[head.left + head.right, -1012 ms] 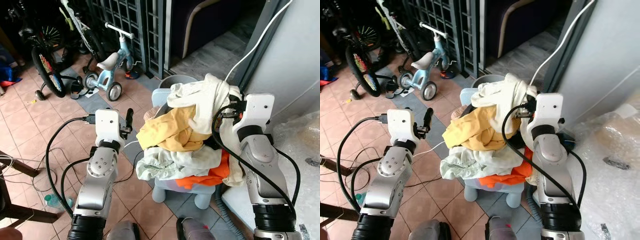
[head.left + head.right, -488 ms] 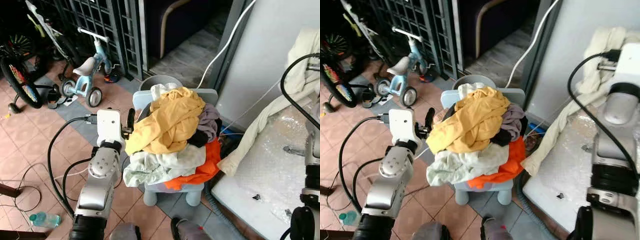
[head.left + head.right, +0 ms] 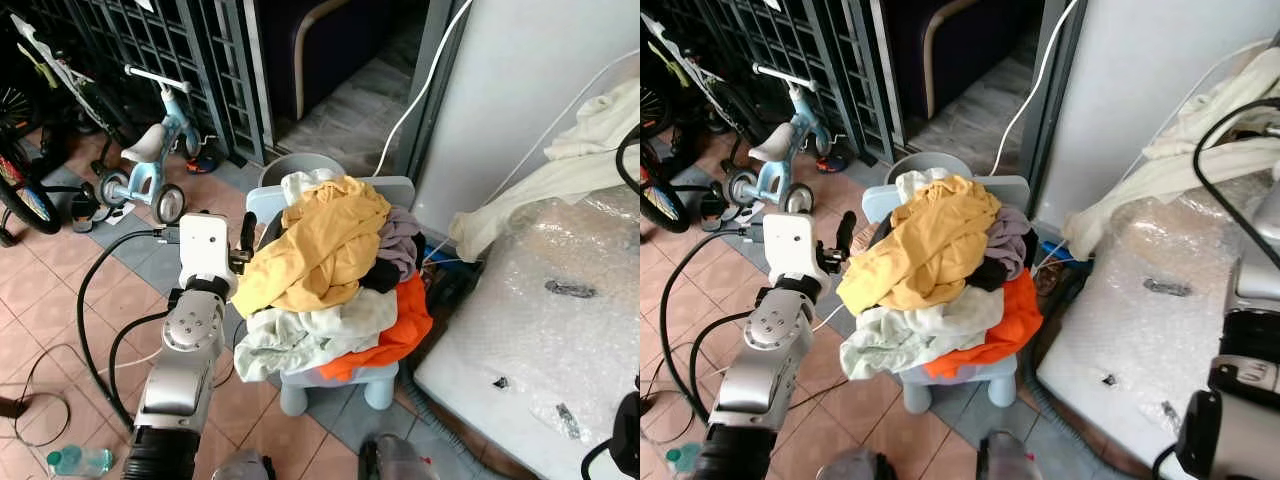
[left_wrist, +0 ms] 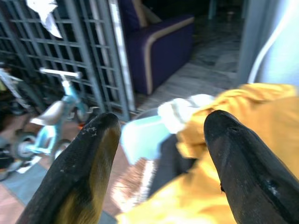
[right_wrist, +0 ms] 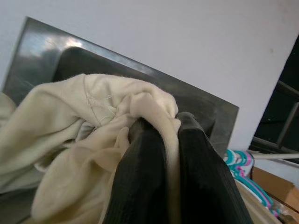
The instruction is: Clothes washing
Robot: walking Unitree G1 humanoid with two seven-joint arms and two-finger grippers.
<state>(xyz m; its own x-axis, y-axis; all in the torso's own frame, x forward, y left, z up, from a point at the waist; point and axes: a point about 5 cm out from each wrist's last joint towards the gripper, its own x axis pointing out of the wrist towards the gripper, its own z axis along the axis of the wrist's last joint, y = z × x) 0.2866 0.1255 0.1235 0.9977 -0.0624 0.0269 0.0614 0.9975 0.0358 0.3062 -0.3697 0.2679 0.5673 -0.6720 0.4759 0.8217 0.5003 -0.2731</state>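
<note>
A pile of clothes sits on a small pale-blue chair [image 3: 402, 187], with a yellow garment [image 3: 315, 250] on top and white, orange, grey and black pieces under it. My left gripper [image 4: 159, 135] stands open right beside the pile's left side, nothing between its fingers [image 3: 246, 232]. My right gripper [image 5: 161, 135] is shut on a cream garment [image 3: 560, 170], held high at the right. The garment's tail hangs down toward the edge of a bubble-wrapped white surface [image 3: 560, 340].
A grey bucket [image 3: 300, 165] stands behind the chair. A child's tricycle [image 3: 150, 150], a bicycle wheel [image 3: 20, 200] and a metal gate [image 3: 130, 40] are to the left. Cables and a bottle [image 3: 75, 460] lie on the tiled floor. A white wall [image 3: 540, 70] rises at the right.
The right gripper has pulled the cream garment off the pile and carried it up and to the right. The camera has turned right. The left gripper stays beside the pile.
</note>
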